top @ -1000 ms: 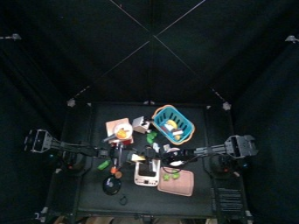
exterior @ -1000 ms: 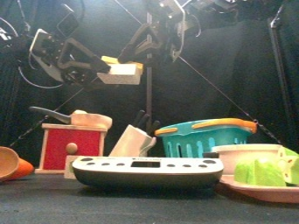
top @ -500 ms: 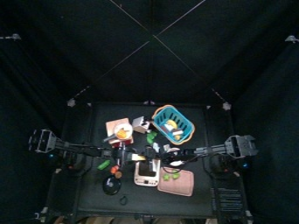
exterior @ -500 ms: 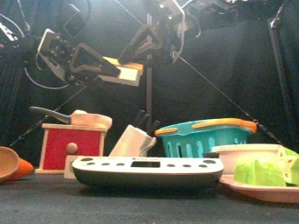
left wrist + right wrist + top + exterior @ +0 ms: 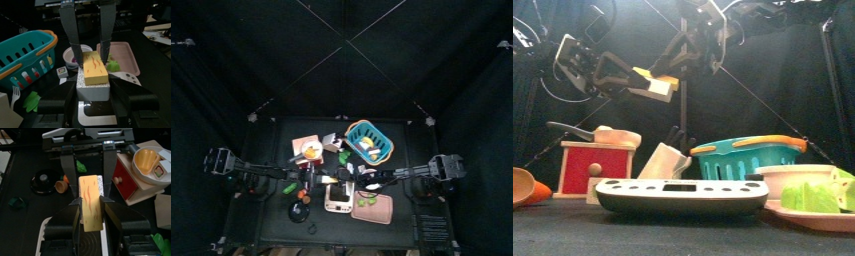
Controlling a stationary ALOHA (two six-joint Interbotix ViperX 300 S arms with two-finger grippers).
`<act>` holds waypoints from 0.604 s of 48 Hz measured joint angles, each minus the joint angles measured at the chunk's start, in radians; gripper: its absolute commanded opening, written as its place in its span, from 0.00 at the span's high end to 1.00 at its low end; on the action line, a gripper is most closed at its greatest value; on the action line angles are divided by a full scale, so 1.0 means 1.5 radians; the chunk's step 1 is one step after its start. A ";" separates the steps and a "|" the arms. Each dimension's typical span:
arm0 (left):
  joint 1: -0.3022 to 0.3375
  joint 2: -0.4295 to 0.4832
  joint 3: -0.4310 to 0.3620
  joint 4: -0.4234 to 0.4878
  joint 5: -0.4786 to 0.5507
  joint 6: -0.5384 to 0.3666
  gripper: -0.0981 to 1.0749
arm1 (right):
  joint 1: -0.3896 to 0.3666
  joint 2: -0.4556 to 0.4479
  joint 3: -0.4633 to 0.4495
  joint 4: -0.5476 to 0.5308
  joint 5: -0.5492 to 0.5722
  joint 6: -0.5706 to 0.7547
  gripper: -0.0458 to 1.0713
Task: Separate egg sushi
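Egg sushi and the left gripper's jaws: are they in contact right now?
Touching. In the left wrist view the left gripper has a jaw pressed against each side of the egg sushi, with no gap showing; the front view shows the piece held aloft.

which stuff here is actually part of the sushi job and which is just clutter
In the job:
- egg sushi, held up over the table
- left hand and right hand, both gripping it

Just lying about:
- teal basket
- toy cooktop
- red wooden box
- pink tray
- green toy pieces
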 measured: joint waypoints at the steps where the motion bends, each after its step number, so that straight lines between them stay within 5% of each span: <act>1: 0.001 -0.001 0.000 0.001 -0.001 0.001 0.43 | 0.000 -0.002 0.001 0.001 -0.001 0.000 0.40; 29: 0.009 -0.011 0.010 0.001 -0.020 0.001 0.43 | -0.002 -0.014 0.014 0.009 0.000 0.000 0.40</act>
